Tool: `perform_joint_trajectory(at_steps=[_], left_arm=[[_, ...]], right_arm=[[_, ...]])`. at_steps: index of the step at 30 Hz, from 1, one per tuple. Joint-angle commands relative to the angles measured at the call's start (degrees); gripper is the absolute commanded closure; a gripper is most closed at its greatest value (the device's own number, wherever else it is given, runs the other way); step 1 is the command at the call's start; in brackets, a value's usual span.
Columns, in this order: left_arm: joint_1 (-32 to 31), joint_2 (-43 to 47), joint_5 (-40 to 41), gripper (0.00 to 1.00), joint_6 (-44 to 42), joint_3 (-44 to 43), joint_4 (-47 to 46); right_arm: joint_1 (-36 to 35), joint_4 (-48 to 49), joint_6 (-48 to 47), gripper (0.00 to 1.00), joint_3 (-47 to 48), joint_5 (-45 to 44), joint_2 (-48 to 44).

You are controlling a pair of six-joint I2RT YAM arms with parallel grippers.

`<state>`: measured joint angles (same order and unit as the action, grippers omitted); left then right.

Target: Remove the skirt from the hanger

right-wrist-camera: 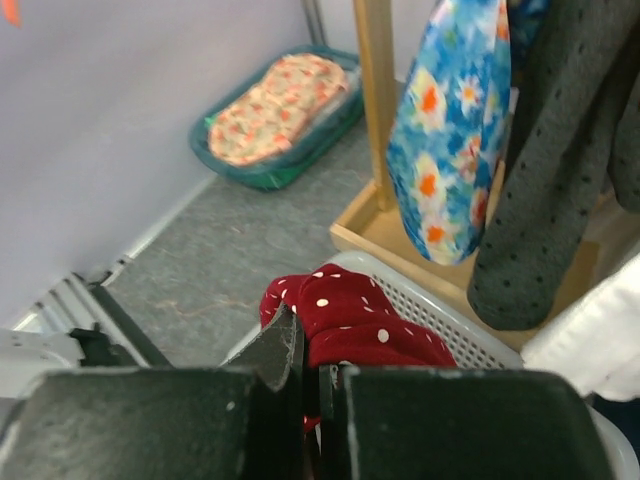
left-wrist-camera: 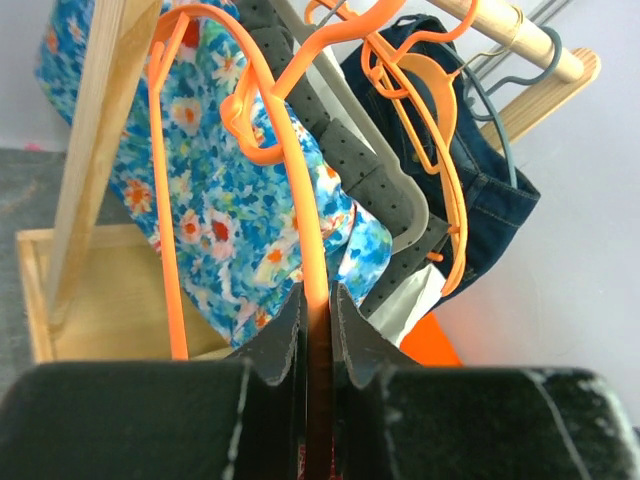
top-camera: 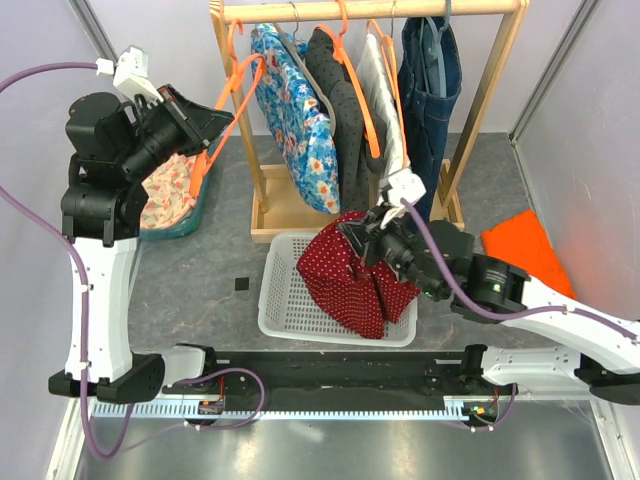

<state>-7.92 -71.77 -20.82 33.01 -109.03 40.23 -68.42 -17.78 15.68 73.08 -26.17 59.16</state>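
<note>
The left gripper [top-camera: 213,128] is clamped narrowly on the thin bar of an orange hanger [top-camera: 228,100]; in the left wrist view its two dark fingers [left-wrist-camera: 280,342] press on that bar from either side, and the hanger [left-wrist-camera: 300,180] rises straight up from between them, curling to a hook above; beyond the fingers hang a blue flowered garment [left-wrist-camera: 220,220], a grey dotted one [left-wrist-camera: 370,170] and jeans [left-wrist-camera: 490,200] on a wooden rack [left-wrist-camera: 95,150].

The right gripper [top-camera: 366,238] is pinched tight on the red dotted skirt [top-camera: 350,280]; the cloth bunches at the fingertips and drapes down below them, its lower folds lying over the rim of a white basket [top-camera: 282,300]; the skirt is well apart from the hanger in the left fingers; in the right wrist view the fingers [right-wrist-camera: 285,345] meet on a fold of skirt [right-wrist-camera: 350,320], with the basket [right-wrist-camera: 440,310] just past them; farther ahead and to the left of those fingers a green tray [right-wrist-camera: 215,150] holds a flowered cloth; behind the right arm an orange cloth [top-camera: 525,250] lies on the table [top-camera: 190,280].
</note>
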Motion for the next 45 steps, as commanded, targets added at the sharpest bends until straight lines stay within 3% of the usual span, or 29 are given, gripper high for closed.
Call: perform_joint_trajectory(at_steps=[1, 7, 16, 34, 45], left_arm=[[1.4, 0.5, -6.2, 0.98, 6.9, 0.9, -6.0], [1.4, -1.2, -5.1, 0.98, 9.6, 0.5, -10.4], [1.4, -4.3, 3.0, 0.98, 11.7, -0.3, -13.9], [1.3, -8.8, 6.8, 0.98, 9.5, -0.9, -17.8], [-0.2, -9.3, 6.9, 0.98, 7.8, 2.2, -17.8]], right_arm=[[-0.2, -1.2, 1.7, 1.00, -1.9, -7.3, 4.5], [-0.2, -4.7, 3.2, 1.00, -1.4, -13.5, 15.3], [0.1, -5.9, 4.4, 1.00, 1.5, -12.0, 25.7], [1.7, -0.8, 10.0, 1.00, -3.4, -5.9, 31.4], [1.7, 2.8, 13.7, 1.00, -12.6, -10.4, 23.6]])
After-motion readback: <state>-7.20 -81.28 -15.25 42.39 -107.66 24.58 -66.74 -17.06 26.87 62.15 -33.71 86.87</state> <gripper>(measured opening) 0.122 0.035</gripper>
